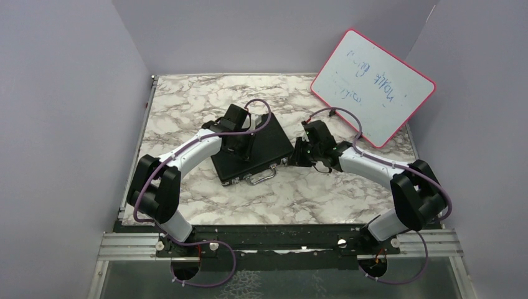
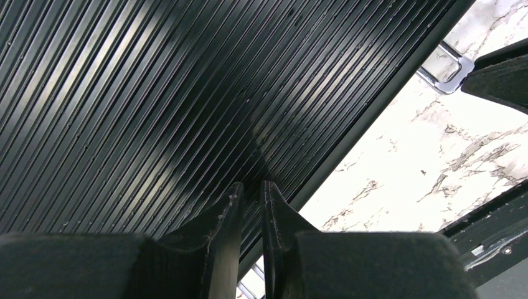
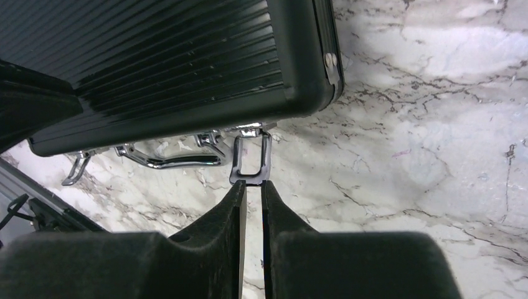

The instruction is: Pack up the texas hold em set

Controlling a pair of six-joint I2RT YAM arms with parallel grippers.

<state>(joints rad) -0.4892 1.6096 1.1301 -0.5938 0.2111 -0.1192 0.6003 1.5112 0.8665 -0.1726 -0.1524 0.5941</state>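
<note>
Black briefcase (image 1: 274, 143) on marble table (image 1: 187, 99)

Closed black ribbed briefcase (image 1: 274, 140), silver handle (image 1: 262, 177) nearward, flat on table (image 1: 187, 99)

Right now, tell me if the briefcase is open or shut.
Shut: the briefcase lid lies flat and closed, left hand on top.

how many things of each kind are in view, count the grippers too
black briefcase: 1
pink-framed whiteboard: 1
grippers: 2 (left gripper, right gripper)
total: 4
</note>
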